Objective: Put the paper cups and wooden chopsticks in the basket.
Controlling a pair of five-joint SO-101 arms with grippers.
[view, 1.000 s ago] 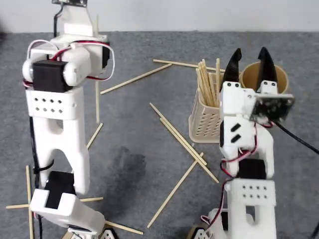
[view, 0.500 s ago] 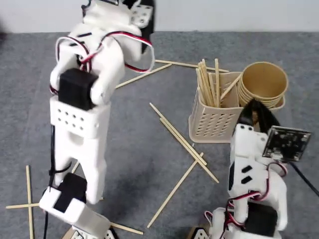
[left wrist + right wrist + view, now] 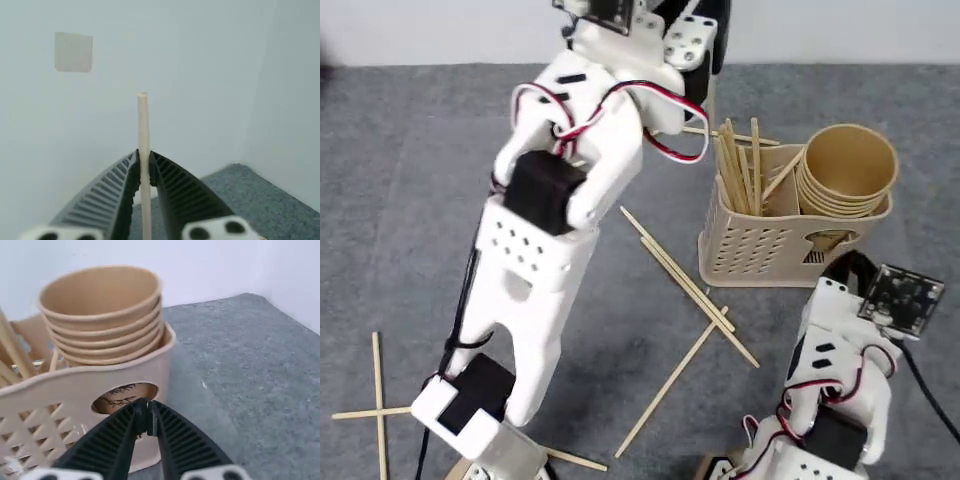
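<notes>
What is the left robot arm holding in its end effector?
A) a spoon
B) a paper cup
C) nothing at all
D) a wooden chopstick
D: in the left wrist view the left end effector is shut on a thin wooden chopstick, which sticks out past its tips.

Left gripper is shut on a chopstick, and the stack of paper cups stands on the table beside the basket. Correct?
Not quite. The paper cups sit inside the basket, not beside it, as the right wrist view shows. The left gripper is indeed shut on a chopstick.
</notes>
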